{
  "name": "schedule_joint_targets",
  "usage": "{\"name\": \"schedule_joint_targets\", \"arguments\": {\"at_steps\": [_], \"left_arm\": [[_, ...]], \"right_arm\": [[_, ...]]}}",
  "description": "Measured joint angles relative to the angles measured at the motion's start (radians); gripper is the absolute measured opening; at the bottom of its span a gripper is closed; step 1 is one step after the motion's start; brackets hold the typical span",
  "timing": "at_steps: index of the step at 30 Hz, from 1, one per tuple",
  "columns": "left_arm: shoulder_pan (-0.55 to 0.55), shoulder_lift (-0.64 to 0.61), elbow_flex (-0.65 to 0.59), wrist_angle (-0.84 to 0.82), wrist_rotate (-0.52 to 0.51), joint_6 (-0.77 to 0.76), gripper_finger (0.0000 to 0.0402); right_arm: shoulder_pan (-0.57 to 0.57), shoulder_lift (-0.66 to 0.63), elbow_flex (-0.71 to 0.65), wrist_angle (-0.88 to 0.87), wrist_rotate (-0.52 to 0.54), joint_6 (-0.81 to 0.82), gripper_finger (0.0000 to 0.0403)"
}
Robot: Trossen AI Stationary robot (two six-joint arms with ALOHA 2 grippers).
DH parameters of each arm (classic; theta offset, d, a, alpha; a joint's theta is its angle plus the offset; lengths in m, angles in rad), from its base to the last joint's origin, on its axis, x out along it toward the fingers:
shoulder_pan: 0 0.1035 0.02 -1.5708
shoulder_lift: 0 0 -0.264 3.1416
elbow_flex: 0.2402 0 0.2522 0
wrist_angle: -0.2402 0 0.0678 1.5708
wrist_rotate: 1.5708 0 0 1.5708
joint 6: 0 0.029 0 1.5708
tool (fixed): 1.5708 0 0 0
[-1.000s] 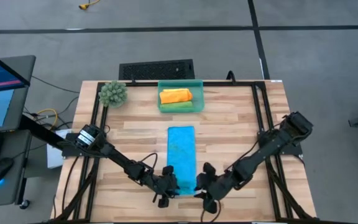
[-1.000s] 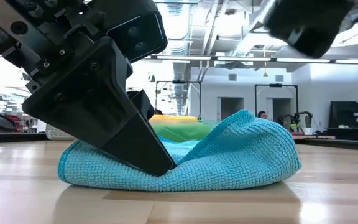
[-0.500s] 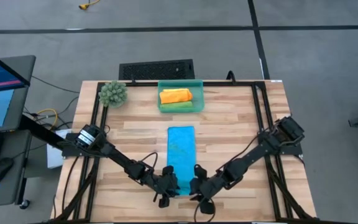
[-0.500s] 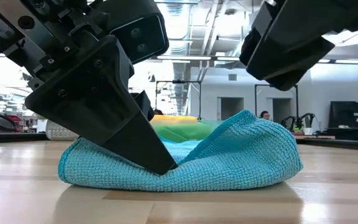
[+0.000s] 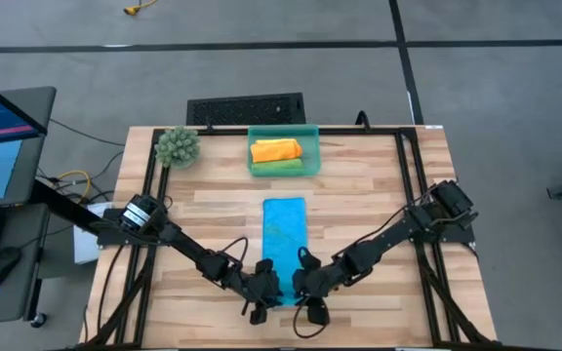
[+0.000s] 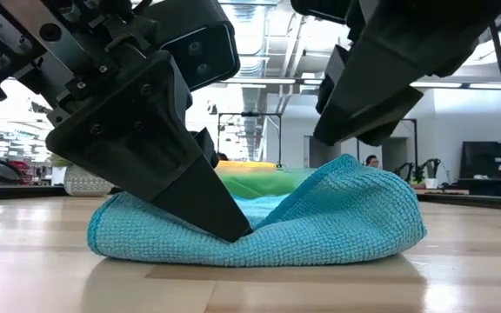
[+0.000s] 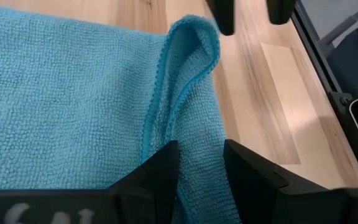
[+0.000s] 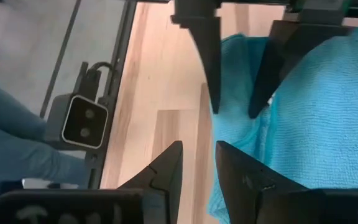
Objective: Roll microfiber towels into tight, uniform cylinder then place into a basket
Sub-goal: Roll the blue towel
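Observation:
A bright blue towel (image 5: 284,239), folded into a long strip, lies flat on the table, running from near to far. Its near end bulges up in a loose fold (image 6: 346,209). My left gripper (image 5: 266,295) is shut on that near end. My right gripper (image 5: 305,292) hovers just over the near end's right corner with its fingers slightly apart, touching nothing; it also shows in the low view (image 6: 355,130). The teal basket (image 5: 283,128) stands at the far middle with an orange roll (image 5: 275,150) and a green roll (image 5: 281,168) in it. No yellow towel shows. My left gripper pinches a raised fold of the blue towel's near edge (image 7: 199,134) between its two fingers. The fingers (image 6: 220,222) slant down from the table's left side and dent the cloth. The held fold is several layers thick. The towel lies on the table, slack.
A spiky green plant ball (image 5: 177,146) sits at the far left corner. A black keyboard (image 5: 246,109) lies beyond the far edge. Black frame rails (image 5: 403,185) run along the table's left and right sides. Bare wood lies on both sides of the towel.
My right gripper has moved toward the table's left and down, from beside the towel to just over its near right corner. My left gripper has kept its hold, and the towel has kept its shape.

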Motion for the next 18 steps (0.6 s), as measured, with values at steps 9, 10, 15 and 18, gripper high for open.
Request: {"name": "schedule_joint_targets", "arguments": {"at_steps": [9,10,15,18], "left_arm": [[0.004,0.000,0.000,0.001,-0.007,0.000,0.0125],[0.005,0.000,0.000,0.001,-0.007,-0.001,0.0125],[0.007,0.000,0.000,0.004,-0.005,-0.003,0.0125],[0.008,0.000,0.000,0.001,0.003,-0.015,0.0125]], "right_arm": [[0.004,0.017,0.002,-0.010,-0.034,-0.034,0.0118],[0.004,0.034,0.003,-0.006,-0.034,-0.034,0.0118],[-0.002,0.098,0.004,-0.017,-0.057,0.070,0.0118],[-0.008,0.110,0.002,0.006,-0.058,0.140,0.0118]]}}
